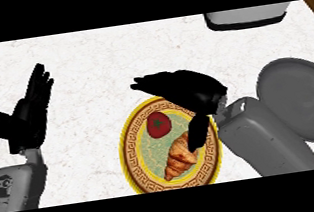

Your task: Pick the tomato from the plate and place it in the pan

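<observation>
Two black hands show in the head view, above a pale marbled counter (94, 61). The right hand (184, 90) hovers over the upper rim of a round plate (130, 147) with a yellow, patterned border; its fingers (146, 85) are stretched out toward the left and relaxed, holding nothing, and its thumb hangs down over the plate's right side. The tomato (159, 124) lies on the plate, in its upper part, just below the hand and apart from it. A croissant (181, 155) lies on the same plate, just below and right of the tomato. The grey pan (304, 100) sits on the counter to the right of the plate, partly behind the right forearm. The left hand (25, 116) rests at the view's left side, fingers straight and pointing up, well apart from the plate. A grey appliance (246, 16) stands at the counter's far edge, upper right.
</observation>
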{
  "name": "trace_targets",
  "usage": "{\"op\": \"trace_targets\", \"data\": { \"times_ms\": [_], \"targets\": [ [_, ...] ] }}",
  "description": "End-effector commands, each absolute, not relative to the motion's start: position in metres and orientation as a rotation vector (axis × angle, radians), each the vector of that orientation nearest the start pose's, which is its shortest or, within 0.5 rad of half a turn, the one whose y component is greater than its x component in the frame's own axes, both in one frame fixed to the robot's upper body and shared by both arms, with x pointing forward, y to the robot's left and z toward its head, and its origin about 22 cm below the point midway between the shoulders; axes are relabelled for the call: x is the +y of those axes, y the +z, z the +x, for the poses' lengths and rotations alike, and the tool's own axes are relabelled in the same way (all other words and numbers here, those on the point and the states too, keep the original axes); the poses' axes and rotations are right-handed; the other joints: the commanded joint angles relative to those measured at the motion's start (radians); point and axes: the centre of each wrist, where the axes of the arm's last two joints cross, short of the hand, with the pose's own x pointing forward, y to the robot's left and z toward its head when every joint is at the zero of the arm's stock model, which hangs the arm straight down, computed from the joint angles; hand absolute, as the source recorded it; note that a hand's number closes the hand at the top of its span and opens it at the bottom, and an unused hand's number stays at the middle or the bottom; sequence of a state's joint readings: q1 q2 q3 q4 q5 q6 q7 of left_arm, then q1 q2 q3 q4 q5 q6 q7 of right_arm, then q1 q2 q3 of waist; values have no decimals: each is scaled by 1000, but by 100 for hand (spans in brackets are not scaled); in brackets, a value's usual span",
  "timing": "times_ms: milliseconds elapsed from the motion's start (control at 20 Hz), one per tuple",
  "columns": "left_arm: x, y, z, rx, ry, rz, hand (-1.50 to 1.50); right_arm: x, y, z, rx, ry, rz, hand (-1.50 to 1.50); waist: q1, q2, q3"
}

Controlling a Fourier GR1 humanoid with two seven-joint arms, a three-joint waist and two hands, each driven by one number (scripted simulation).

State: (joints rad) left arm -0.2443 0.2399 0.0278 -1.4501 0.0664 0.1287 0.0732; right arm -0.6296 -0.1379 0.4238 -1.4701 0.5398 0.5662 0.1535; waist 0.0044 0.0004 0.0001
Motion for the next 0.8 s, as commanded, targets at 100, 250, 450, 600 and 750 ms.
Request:
{"op": "trace_targets", "data": {
  "times_ms": [100,250,450,600,750],
  "targets": [
    [282,33,284,-1624,-48,213,0,-73,121,323,-1498,1662,-103,-150,2,0,0],
    [282,56,284,-1624,-43,209,0,-78,122,330,-1479,1664,-115,-150,1,-1,0],
    [259,48,293,-1613,-45,203,0,-55,124,329,-1431,1726,-210,-150,0,-1,0],
    [270,58,303,-1611,-25,187,0,-55,104,327,-1399,1783,-297,-150,0,0,0],
    [275,27,300,-1604,-41,214,0,-48,114,319,-1356,1836,-300,-150,-6,0,-1]
  ]
}}
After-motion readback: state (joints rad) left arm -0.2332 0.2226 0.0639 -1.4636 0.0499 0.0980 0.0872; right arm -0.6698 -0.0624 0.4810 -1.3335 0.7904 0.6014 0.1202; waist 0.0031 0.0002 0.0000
